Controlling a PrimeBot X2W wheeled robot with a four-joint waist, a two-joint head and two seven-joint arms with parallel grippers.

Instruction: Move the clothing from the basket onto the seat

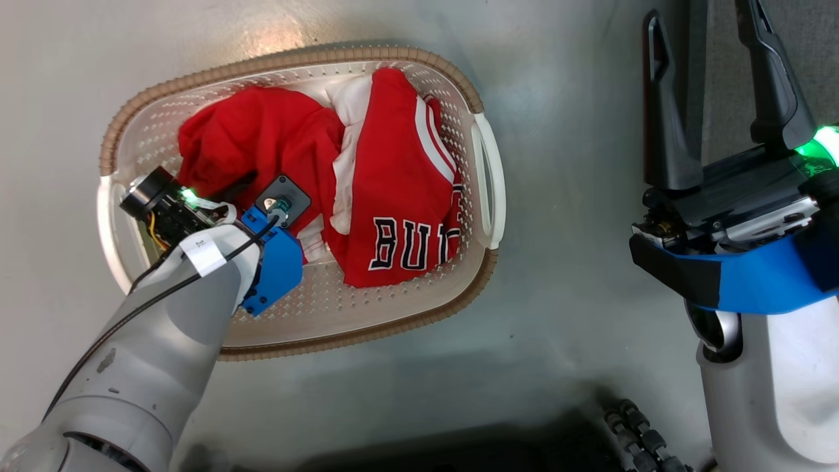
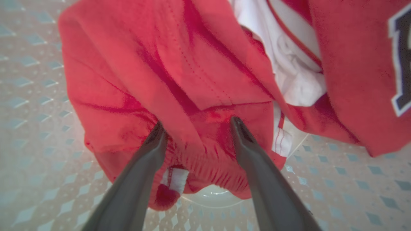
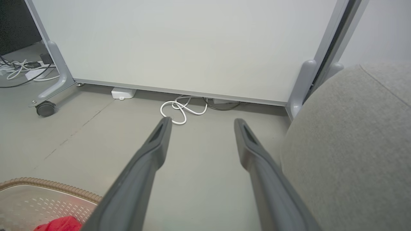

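Right wrist view: white cable [image 3: 179, 110], wheeled panel [image 3: 179, 41], grey seat [image 3: 350, 144]

The two long dark fingers of the left gripper [image 2: 197, 123] are seen rising from six o'clock, spread apart, tips pressed against a crumpled red fabric garment [image 2: 144, 64] at the centre. A red jersey [image 2: 353, 64] with a black white-edged letter is shown at three o'clock, white fabric [image 2: 298, 80] at one o'clock. The cream-white perforated plastic basket [image 2: 353, 179] is seen beneath at five and nine o'clock.

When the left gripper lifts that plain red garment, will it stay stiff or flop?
Probably floppy: the garment lies crumpled in deep folds. Likely light, since the cloth looks thin. It may tug the jersey, which lies against it in the basket.
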